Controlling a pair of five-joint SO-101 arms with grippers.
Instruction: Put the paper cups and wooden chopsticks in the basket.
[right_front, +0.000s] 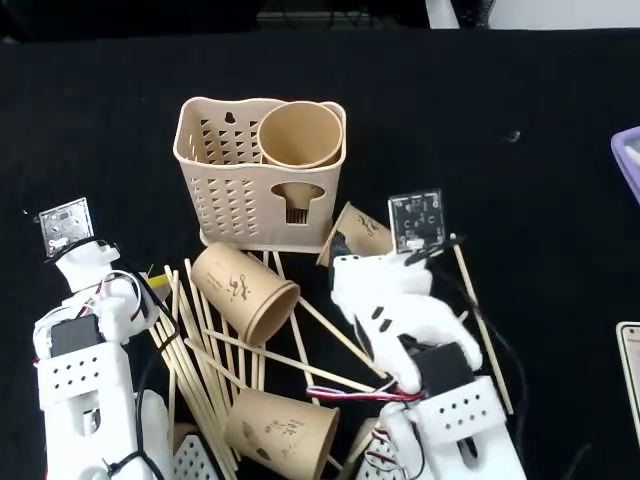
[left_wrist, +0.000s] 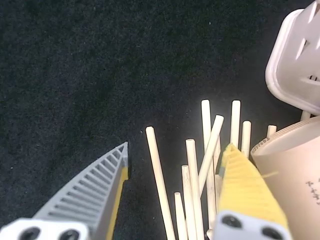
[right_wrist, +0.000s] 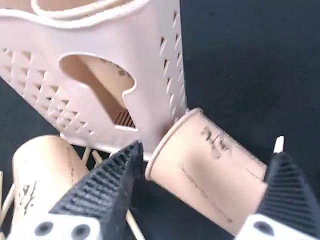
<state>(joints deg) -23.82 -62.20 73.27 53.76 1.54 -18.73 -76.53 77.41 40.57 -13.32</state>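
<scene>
Now the right fingers (right_wrist: 105, 192) gape astride a lying cup (right_wrist: 200, 172) beside the basket (right_wrist: 100, 50), while the left fingers (left_wrist: 245, 185) hang spread over chopsticks (left_wrist: 192, 190).

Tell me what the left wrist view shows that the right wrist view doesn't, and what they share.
Left wrist view: the left end effector, open, over a fan of wooden chopsticks. Right wrist view: the right end effector, open, either side of a paper cup lying on its side against the basket, plus a second cup seen through the basket's cutout. Shared: the basket, the black table and probably the same tipped cup.
</scene>
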